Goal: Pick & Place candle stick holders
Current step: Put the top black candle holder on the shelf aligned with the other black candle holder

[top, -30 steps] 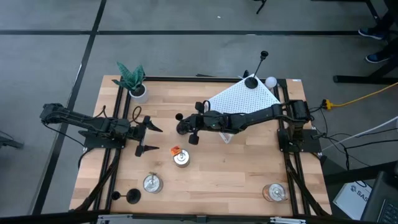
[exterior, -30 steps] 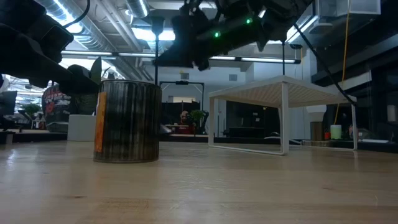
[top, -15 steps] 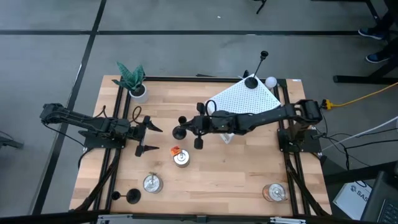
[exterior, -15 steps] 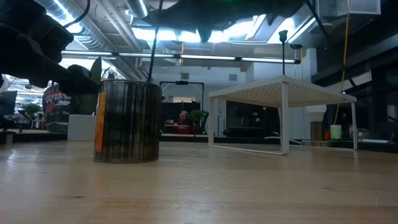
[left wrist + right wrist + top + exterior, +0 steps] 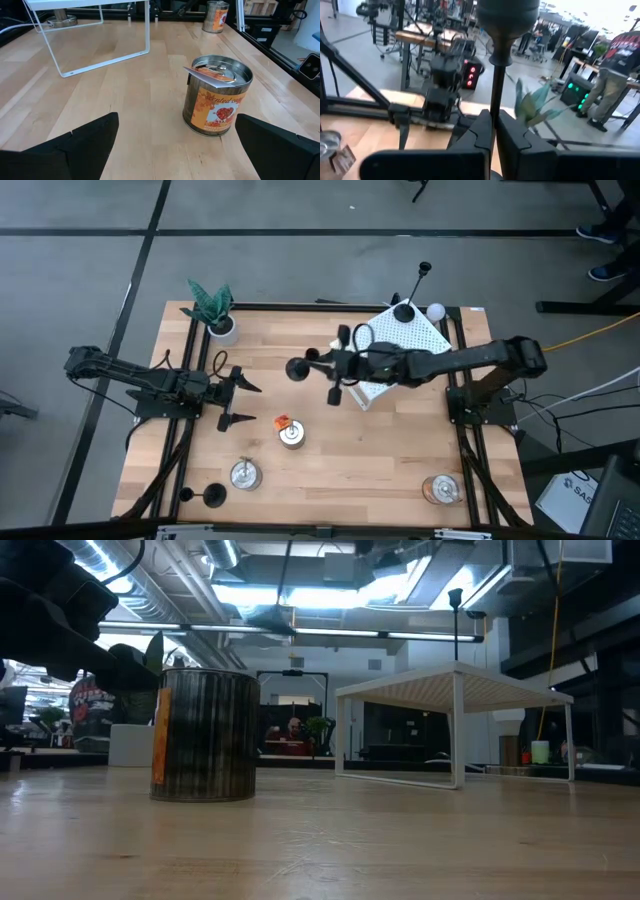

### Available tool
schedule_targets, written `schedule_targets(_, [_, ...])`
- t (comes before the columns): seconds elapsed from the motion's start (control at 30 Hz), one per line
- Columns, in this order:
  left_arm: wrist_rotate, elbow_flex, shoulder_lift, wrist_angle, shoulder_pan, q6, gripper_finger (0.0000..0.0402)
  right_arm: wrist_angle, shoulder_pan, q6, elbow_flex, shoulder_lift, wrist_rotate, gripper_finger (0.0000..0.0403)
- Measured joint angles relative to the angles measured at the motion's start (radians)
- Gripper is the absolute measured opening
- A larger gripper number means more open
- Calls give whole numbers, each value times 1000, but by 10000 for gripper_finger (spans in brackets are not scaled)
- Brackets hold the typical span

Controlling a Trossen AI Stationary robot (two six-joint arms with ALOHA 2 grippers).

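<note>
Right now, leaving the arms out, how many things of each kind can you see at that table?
Black candle stick holders: 3 (one held up by the right gripper)
Metal tins: 3
White rack: 1
Potted plant: 1
Small white ball: 1
Total: 9

Right gripper [image 5: 322, 366] apparently clamped, raised mid-table; left gripper [image 5: 240, 402] open.

Left end effector [image 5: 175, 145] tips in view
</note>
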Motion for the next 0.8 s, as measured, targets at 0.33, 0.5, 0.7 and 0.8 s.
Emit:
schedule_targets(0.33, [0,0,0,0,0,0,400,-209,15,74,0,-115,11,10])
schedule_targets(0.5, [0,0,0,0,0,0,400,-264,37,74,0,-161,104,10])
schedule_targets(0.7, [0,0,0,0,0,0,400,-292,41,55,-23,-207,173,10])
schedule_targets(0.8, [0,0,0,0,0,0,400,-280,21,58,-55,-238,172,10])
